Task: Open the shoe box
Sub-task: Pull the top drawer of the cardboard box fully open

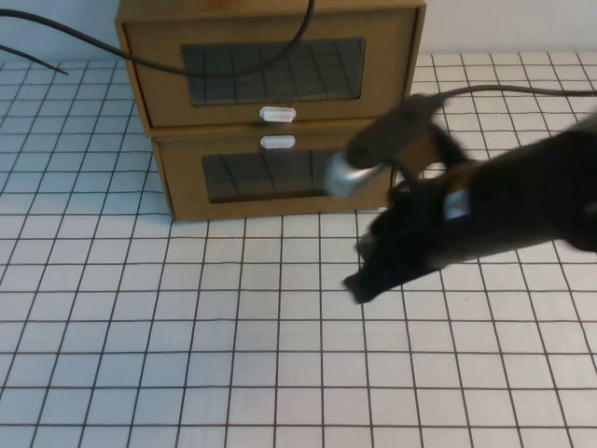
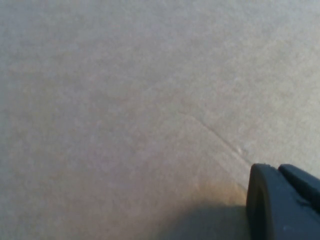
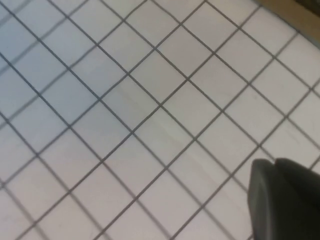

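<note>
Although built as two stacked drawers, judged light and fairly stiff: shoe box [image 1: 233, 210], brown cardboard with dark front windows, seated on the gridded table [image 1: 140, 327] beneath it. Thought likely to dent, or to slide backward, if pushed; best taken by the upper handle [image 1: 277, 115] or lower handle [image 1: 277, 142], white tabs at the centre of each drawer front, and drawn straight out. Right gripper [image 1: 359, 283]: hung just in front of the box's lower drawer, toward its right-hand end, clear of the cardboard; closed completely, with nothing held. Reached in from beyond the box's right side, with forearm sloping down and tip pointed across the box's front rather than at it. Left gripper [image 2: 272, 200]: absent from the high view; faced a plain, pale surface close up, away from the box; could not tell whether open or closed.
</note>
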Tool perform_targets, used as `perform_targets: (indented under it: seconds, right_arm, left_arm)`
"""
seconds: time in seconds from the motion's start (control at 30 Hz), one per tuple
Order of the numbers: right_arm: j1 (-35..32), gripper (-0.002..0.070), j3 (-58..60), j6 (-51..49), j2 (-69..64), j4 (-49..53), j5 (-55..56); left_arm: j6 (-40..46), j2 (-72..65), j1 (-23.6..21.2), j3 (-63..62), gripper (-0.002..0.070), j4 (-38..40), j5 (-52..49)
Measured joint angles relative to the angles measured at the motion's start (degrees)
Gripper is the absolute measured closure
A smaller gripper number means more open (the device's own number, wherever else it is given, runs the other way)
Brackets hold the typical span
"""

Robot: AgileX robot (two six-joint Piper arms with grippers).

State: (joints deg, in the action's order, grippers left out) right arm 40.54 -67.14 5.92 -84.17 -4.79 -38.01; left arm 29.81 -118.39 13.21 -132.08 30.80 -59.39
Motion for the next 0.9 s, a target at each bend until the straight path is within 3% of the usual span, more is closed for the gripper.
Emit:
perform_targets:
  seconds: [0.17, 0.33, 0.4, 0.53, 0.67, 0.9]
  right_arm:
    - [8.5, 0.0689, -6.3, -9.1, -8.3, 23.8, 0.2]
    - [10.9, 0.0674, -8.0, -10.6, -12.2, 39.3, 3.9]
    - [10.9, 0.0636, -8.1, -10.8, -12.8, 44.1, 5.8]
    - [10.9, 0.0492, -8.2, -12.7, -14.5, 55.3, 10.0]
    - [10.9, 0.0419, -8.2, -24.3, -16.6, 70.8, 12.2]
    - [10.9, 0.0408, -8.4, -44.3, -19.6, 95.5, 13.1]
  left_arm:
    - [0.0, 0.0, 0.0, 0.0, 0.0677, 0.0, 0.0]
    - [0.0, 0.0, 0.0, 0.0, 0.0677, 0.0, 0.0]
    - [0.0, 0.0, 0.0, 0.0, 0.0677, 0.0, 0.0]
    - [0.0, 0.0, 0.0, 0.0, 0.0677, 0.0, 0.0]
    - [0.0, 0.0, 0.0, 0.0, 0.0677, 0.0, 0.0]
    - [0.0, 0.0, 0.0, 0.0, 0.0677, 0.0, 0.0]
